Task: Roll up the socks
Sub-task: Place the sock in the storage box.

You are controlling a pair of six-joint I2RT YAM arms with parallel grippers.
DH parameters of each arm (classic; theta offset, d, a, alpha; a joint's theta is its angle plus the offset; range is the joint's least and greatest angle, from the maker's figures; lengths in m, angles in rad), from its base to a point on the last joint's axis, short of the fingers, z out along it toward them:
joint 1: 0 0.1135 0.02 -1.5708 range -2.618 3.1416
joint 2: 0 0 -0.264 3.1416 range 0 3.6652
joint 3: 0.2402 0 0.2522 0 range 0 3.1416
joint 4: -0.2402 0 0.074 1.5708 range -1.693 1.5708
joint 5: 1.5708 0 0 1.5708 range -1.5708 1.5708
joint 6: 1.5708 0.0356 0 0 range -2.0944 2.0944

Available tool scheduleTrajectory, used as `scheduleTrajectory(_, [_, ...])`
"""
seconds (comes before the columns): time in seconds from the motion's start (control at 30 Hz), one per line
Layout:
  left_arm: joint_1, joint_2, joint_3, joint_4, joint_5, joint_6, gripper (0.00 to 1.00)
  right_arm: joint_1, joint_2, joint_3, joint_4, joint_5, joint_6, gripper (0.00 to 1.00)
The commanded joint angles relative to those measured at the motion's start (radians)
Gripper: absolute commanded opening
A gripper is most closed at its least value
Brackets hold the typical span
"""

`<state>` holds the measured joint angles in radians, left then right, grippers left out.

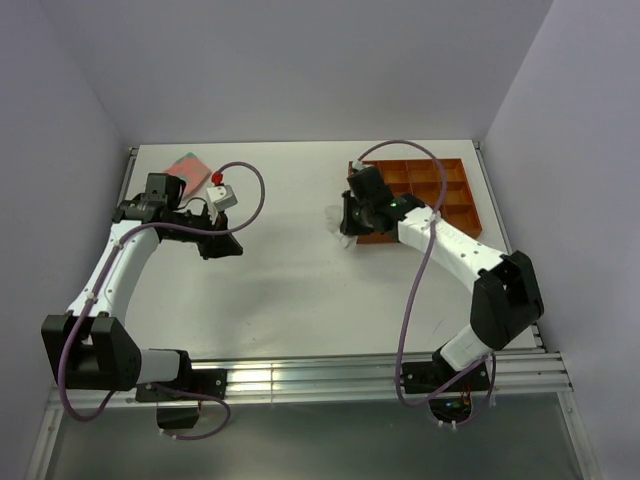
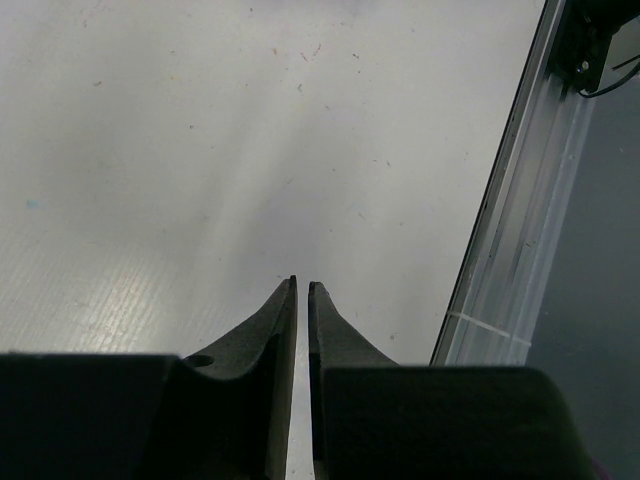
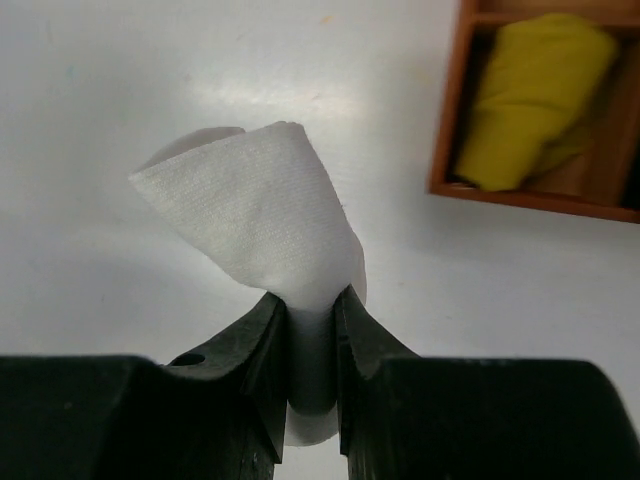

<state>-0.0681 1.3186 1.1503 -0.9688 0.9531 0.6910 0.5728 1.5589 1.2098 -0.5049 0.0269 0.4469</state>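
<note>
A plain white sock [image 3: 250,210] is pinched between my right gripper's [image 3: 310,295] fingers, bunched and folded, and held just above the white table. In the top view that gripper [image 1: 350,222] sits at the left edge of the orange tray [image 1: 455,215], with white fabric [image 1: 346,240] showing under it. My left gripper [image 2: 302,285] is shut and empty over bare table; in the top view it [image 1: 228,248] is at the left middle. No striped sock shows.
The orange compartment tray [image 3: 450,150] holds a yellow cloth bundle [image 3: 535,95]. A pink-red flat item [image 1: 187,165] lies at the back left. An aluminium rail [image 2: 510,250] runs along the table's near edge.
</note>
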Motion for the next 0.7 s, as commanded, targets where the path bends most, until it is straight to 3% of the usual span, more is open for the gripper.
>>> scheduleTrajectory(0.0, [0.013,0.013,0.043,-0.022,0.036,0.021,0.14,-0.065,-0.100,0.063,-0.070,0.140,-0.025,0.00])
scheduleTrajectory(0.37, [0.053,0.111,0.135,-0.056,0.068,0.019,0.15,-0.328,-0.206,0.080,-0.205,0.597,-0.074,0.00])
scheduleTrajectory(0.53, [0.097,0.145,0.175,-0.050,0.119,0.007,0.15,-0.427,-0.211,0.056,-0.169,0.712,-0.111,0.00])
scheduleTrajectory(0.67, [0.111,0.153,0.186,-0.056,0.142,0.021,0.15,-0.493,-0.186,0.030,-0.115,0.716,-0.134,0.00])
